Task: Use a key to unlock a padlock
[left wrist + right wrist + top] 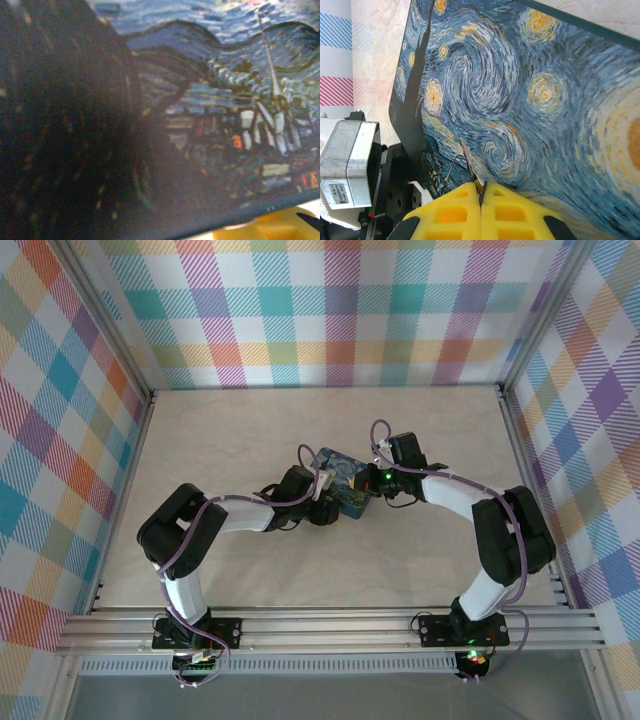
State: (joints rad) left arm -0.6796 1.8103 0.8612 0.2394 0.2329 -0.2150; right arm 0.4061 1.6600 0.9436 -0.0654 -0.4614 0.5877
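Starting at the tin's left side, you have the left gripper (pixel 322 510) pressed up to the near left corner of the painted tin (pixel 340 472). Its jaws are partly open, and its wrist view is a blurred close-up of the tin's village print. Treat it as the steadying hand and nothing more.

At the tin's right side, the right gripper (pixel 481 196) has its yellow pads (pixel 515 215) closed flat together. They pinch a thin silvery blade (pixel 468 159), most likely the key, which pokes out ahead of them across the tin's swirled face near its lower edge. Where the padlock sits relative to the tin you cannot tell; my guess is low at the tin's near edge, between the grippers.

The blade is caught only at the pad tips, so I judge it could pivot. Line it up with the keyway first, push straight, and twist only once it is seated.

Count: two arms, two grippers, one tin, one blade.
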